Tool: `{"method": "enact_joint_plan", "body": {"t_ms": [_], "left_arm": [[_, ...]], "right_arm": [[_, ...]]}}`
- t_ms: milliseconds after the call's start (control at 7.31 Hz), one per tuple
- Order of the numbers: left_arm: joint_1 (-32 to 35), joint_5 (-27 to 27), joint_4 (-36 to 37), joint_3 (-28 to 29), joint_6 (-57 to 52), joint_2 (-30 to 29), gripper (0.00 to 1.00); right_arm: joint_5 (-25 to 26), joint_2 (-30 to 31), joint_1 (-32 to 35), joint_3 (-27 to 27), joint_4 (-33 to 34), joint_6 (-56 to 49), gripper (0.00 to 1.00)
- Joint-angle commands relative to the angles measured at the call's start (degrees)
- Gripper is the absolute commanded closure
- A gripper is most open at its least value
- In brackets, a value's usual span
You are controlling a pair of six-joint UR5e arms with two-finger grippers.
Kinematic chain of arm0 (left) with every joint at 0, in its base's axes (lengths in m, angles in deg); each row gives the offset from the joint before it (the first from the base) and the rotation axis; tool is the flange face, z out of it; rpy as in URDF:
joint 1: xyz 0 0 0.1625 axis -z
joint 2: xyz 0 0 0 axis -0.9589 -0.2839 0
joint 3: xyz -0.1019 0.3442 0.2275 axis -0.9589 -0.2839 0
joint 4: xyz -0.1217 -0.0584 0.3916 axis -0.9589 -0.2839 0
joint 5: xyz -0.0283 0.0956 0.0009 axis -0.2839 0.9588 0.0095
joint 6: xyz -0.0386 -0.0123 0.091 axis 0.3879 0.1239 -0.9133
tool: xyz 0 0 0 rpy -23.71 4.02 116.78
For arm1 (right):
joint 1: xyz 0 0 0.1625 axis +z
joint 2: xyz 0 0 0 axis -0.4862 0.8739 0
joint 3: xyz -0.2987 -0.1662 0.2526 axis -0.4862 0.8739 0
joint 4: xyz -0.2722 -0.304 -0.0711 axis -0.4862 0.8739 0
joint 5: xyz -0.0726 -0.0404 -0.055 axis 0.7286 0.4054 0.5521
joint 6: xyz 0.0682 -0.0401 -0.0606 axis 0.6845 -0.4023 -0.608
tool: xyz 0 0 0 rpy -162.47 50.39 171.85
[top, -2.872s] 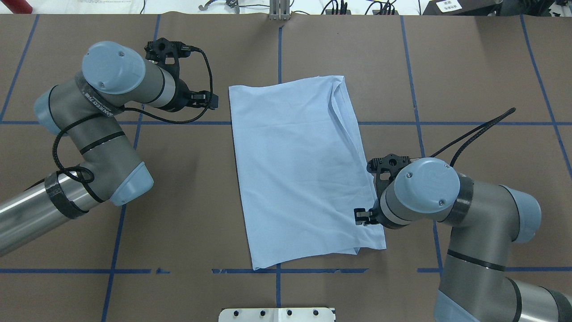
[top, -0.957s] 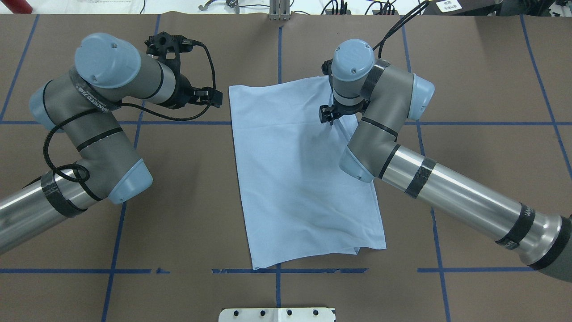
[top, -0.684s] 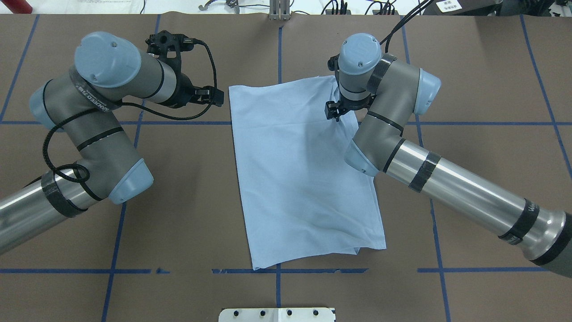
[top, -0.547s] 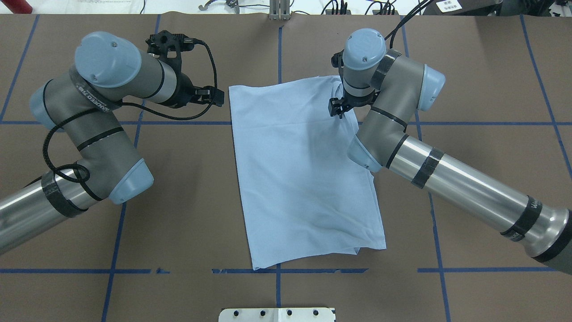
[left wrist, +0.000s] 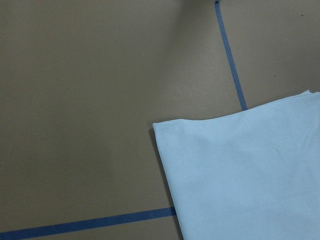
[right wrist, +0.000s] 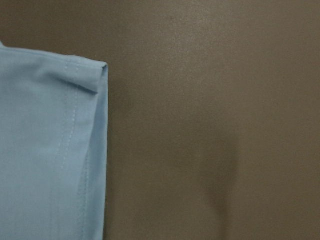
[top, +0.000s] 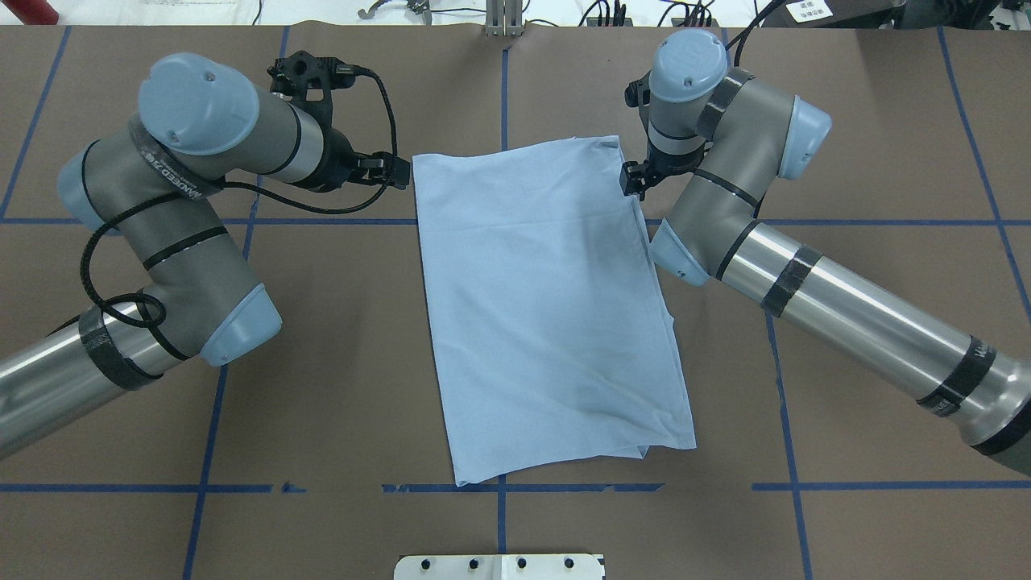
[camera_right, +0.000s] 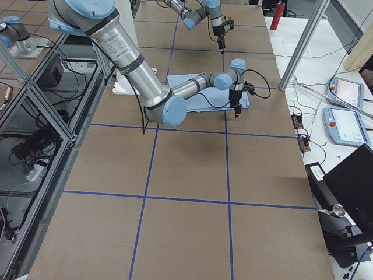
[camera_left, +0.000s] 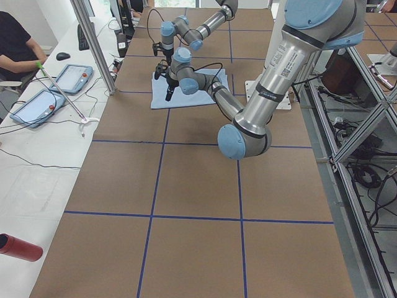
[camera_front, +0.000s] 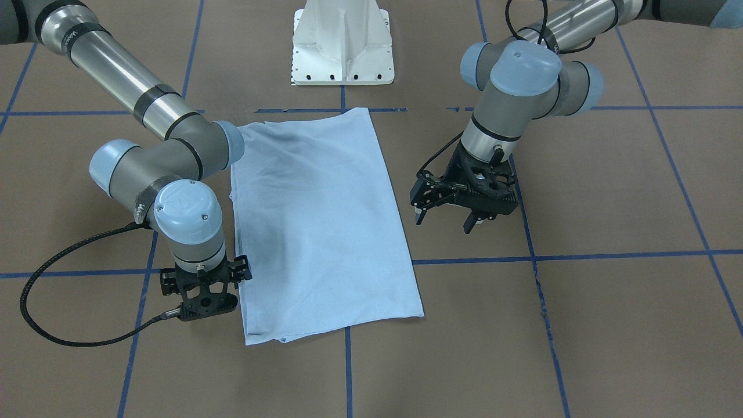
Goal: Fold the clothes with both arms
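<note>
T-shirt [top: 548, 306] lies folded into a long, light blue rectangle in the middle of the worktop [top: 846, 121]. Its long sides run from the robot's edge toward the far edge at a slight slant, so the near end sits further to the robot's right. The near left corner reaches a blue tape line [top: 201, 488]. At the near right corner a lower layer peeks out from under the top one.

The left pincer [camera_front: 444, 223] is just beside the shirt's far left corner, off the cloth and over bare worktop. Its fingers are spread with nothing between them. The left wrist view shows that corner lying flat next to another strip of tape.

The right pincer [top: 632, 179] points down at the shirt's right long edge, close to the far right corner. Its fingers are spread wide, but I cannot tell whether they touch the cloth. The right wrist view shows a stitched hem corner with a small folded layer and bare worktop beside it.
</note>
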Motion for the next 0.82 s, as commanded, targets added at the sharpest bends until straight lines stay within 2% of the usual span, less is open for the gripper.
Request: {"method": "enact_joint_plan", "body": {"t_ms": [0, 137, 410, 684], "left_arm": [[0.3, -0.3, 0.2, -0.2, 0.5, -0.1, 0.01], [0.5, -4.2, 0.2, -0.8, 4.7, 0.7, 0.00], [-0.8, -7.4, 0.4, -3.8, 20.4, 2.0, 0.00], [-8.4, -7.3, 0.5, -9.0, 37.9, 5.1, 0.00]], "right_arm": [[-2.8, -0.8, 1.2, -1.4, -0.2, 0.1, 0.00], [-5.1, -0.7, 1.3, -4.1, -0.2, 0.4, 0.00], [-8.6, 4.1, 1.4, -13.1, -0.1, 3.8, 0.00], [-13.1, 10.2, 1.4, -22.0, 0.1, 4.1, 0.00]]}}
